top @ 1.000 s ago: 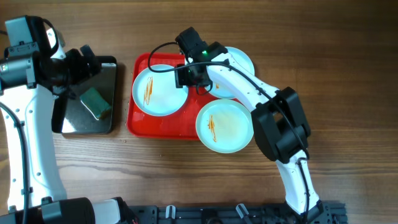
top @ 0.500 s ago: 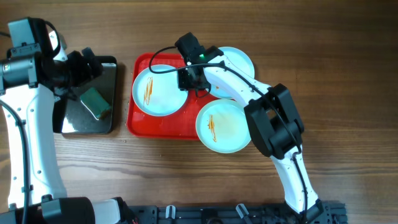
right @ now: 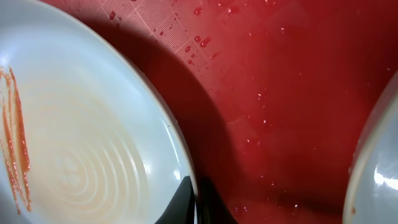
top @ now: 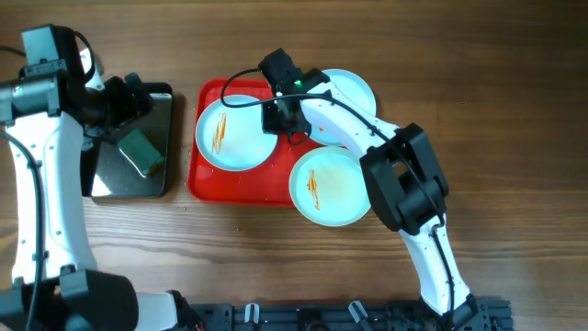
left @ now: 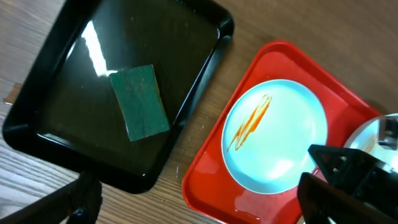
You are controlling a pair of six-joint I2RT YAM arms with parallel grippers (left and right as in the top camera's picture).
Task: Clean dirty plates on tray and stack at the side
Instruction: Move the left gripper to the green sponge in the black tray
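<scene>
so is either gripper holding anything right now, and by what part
The right gripper seems to pinch the leftmost plate by its rim; the left gripper is open, holding nothing.

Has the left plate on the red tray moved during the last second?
No. The left plate lies in the same place against the left rim of the red tray.

even, bright light — glare on black tray (left: 56, 149).

On the crowded tray (top: 204, 181), the right arm (top: 354, 124) lies across the far plate (top: 358, 85); only a narrow red strip parts it from the left plate (top: 234, 133).
</scene>
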